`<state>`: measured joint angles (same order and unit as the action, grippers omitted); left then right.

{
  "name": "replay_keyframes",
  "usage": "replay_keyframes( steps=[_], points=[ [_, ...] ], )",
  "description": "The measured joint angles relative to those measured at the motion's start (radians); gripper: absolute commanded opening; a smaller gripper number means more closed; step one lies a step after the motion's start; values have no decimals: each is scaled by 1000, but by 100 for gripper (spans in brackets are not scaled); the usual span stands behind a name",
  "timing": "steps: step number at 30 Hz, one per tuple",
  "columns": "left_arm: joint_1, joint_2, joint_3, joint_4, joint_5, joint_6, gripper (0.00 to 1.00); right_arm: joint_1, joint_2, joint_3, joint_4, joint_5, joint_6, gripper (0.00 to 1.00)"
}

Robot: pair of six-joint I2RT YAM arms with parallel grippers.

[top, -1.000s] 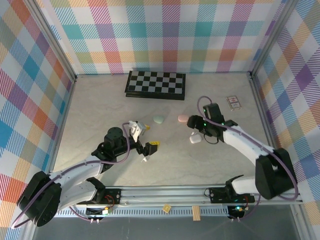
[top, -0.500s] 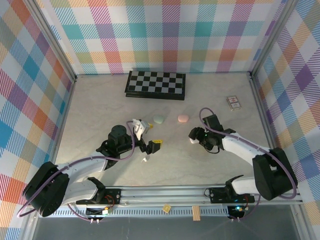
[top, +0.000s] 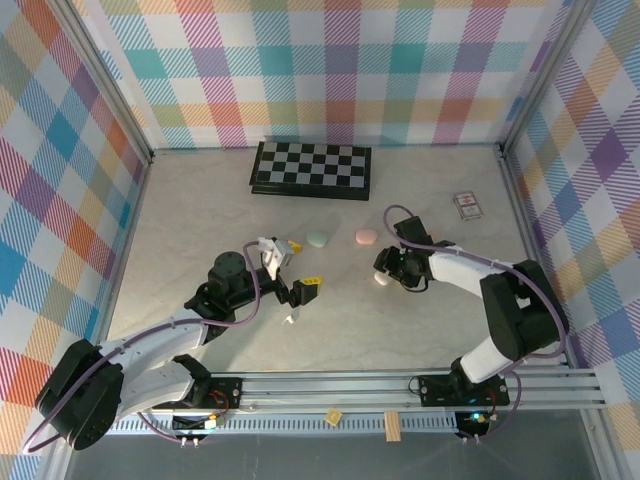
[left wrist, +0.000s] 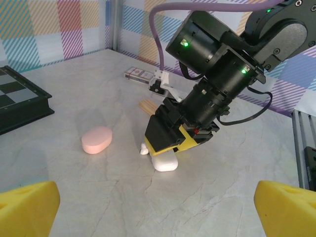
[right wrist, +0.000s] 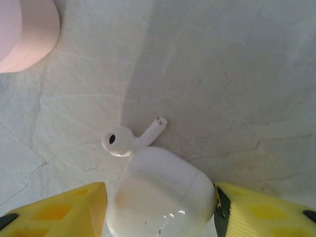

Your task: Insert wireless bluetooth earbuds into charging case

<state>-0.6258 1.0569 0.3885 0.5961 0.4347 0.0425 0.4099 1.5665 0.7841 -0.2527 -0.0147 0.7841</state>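
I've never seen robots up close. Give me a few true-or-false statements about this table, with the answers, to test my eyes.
1. The white case sits between the right pincer's yellow fingers. True.
2. A white earbud lies against that case. True.
3. The pink case is open. False: it is closed.
4. The left pincer is clamped on an earbud. False: its fingers are spread wide, holding nothing.

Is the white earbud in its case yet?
Out: the white earbud lies on the table beside the white case.
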Motion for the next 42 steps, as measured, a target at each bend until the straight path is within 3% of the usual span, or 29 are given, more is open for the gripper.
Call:
replay_keyframes(
  steps=[6, 11, 15, 22, 33, 36, 42],
  points=[
    [0, 0, 0, 0, -4, 0, 100, 30, 62, 101, -70, 37, -104, 68],
    [0, 2, -1, 1, -10, 0, 100, 101, 91, 158, -159, 130, -140, 68],
    [0, 7, -1, 1, -10, 0, 100, 155, 128, 199, -238, 220, -147, 65],
    [0, 9, -1, 0, -10, 0, 100, 190, 150, 208, -285, 285, -155, 49],
    [0, 15, 0, -5, -53, -37, 100, 192, 38, 106, -213, 233, -272, 42],
    [0, -1, 16, -76, -109, -124, 100, 206, -63, 71, -195, 195, -356, 43],
    [6, -29, 222, -456, -153, -318, 100, 285, -262, 61, -153, 109, -543, 44]
  ],
)
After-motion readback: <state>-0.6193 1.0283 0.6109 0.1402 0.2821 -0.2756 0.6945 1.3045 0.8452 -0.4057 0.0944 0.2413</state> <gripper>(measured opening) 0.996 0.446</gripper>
